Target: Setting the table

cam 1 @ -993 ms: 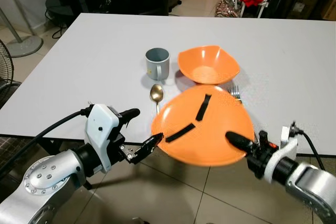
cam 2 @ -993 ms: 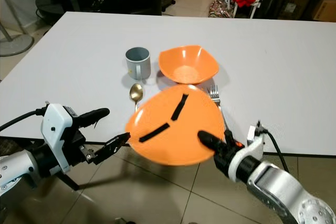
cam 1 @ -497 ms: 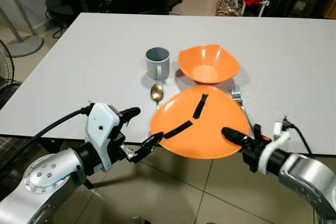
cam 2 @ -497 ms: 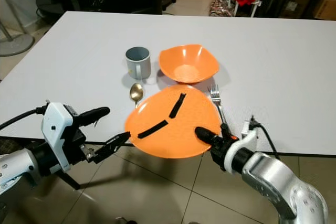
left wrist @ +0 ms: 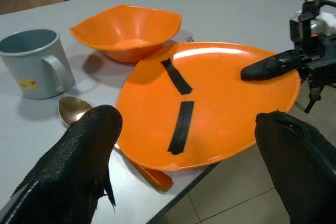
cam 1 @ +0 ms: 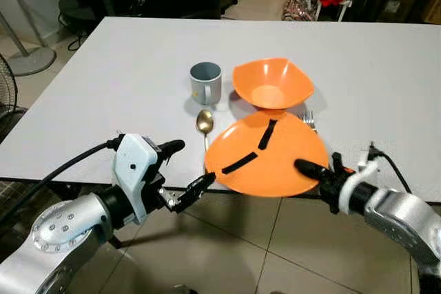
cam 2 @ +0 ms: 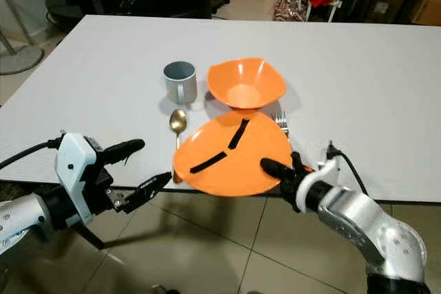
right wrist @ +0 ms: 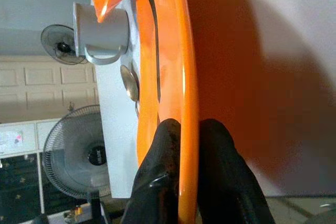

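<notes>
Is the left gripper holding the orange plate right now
No, the left gripper is open with its fingers apart short of the plate; the right gripper pinches its rim.

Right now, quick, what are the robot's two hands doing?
Left gripper: open, holding nothing.
Right gripper: shut on the orange plate.

Orange plate (cam 1: pixel 269 156) with two black strips, near-flat over the counter's (cam 1: pixel 103 87) near edge, rim pinched by right tool (cam 1: pixel 311 170). Orange bowl (cam 1: pixel 273 85) upright just behind it. Grey mug (cam 1: pixel 206 82) beside bowl. Gold spoon (cam 1: pixel 204 123) and fork (cam 1: pixel 308 118) partly under the plate.
</notes>
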Robot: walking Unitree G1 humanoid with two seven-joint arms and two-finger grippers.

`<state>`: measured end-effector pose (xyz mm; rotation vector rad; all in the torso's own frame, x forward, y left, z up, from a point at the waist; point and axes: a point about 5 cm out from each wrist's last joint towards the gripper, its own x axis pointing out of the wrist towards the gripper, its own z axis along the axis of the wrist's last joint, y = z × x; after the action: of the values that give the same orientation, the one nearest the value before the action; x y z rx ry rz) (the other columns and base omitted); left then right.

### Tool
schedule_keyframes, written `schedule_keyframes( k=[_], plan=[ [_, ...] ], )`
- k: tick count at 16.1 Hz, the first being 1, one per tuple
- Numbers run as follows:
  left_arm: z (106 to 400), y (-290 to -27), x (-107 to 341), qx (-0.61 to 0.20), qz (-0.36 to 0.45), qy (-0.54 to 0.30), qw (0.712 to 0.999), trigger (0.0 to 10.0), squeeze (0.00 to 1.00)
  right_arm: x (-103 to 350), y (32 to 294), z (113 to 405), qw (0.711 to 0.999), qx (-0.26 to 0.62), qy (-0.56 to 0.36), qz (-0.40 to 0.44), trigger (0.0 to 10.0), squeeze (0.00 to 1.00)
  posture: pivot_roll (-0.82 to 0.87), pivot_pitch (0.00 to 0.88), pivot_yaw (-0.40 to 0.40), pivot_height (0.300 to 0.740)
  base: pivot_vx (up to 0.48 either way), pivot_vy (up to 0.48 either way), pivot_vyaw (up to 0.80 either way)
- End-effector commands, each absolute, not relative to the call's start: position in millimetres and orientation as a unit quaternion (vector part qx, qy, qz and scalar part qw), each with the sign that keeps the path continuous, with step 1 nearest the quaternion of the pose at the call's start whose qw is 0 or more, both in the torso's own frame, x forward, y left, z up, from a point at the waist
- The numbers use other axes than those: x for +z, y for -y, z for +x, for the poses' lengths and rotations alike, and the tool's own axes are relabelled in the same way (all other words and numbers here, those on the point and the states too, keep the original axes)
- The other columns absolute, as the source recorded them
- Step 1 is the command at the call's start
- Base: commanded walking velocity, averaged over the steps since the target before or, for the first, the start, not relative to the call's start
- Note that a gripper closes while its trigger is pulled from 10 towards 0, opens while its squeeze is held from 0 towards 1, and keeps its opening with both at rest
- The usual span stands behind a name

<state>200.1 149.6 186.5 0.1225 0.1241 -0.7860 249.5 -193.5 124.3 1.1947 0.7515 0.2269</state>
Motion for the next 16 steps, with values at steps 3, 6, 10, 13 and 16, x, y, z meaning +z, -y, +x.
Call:
schedule_keyframes(
  k=[3,6,10,13,16],
  plan=[
    [202,-148,185,-0.387,0.055,-0.067,0.918,10.0,0.0,131,184,263,0.761,0.13,-0.323,0.548,10.0,0.0,-0.08,0.08,0.066,0.74,0.0,0.0,0.0],
    [202,-146,182,-0.394,0.045,-0.074,0.915,10.0,0.0,124,180,272,0.774,0.117,-0.32,0.534,10.0,0.0,-0.07,0.079,0.066,0.74,0.0,0.0,0.0],
    [201,-146,176,-0.399,0.042,-0.088,0.912,10.0,0.0,122,180,272,0.791,0.116,-0.312,0.514,10.0,0.0,-0.08,0.074,0.069,0.74,0.0,0.0,0.0],
    [202,-146,174,-0.401,0.042,-0.094,0.91,10.0,0.0,119,178,271,0.798,0.117,-0.307,0.504,10.0,0.01,-0.08,0.069,0.073,0.74,0.0,0.0,0.0],
    [202,-146,174,-0.403,0.043,-0.095,0.909,10.0,0.0,116,177,270,0.804,0.118,-0.308,0.495,10.0,0.91,-0.08,0.063,0.073,0.74,0.0,0.0,0.0]
  ],
)
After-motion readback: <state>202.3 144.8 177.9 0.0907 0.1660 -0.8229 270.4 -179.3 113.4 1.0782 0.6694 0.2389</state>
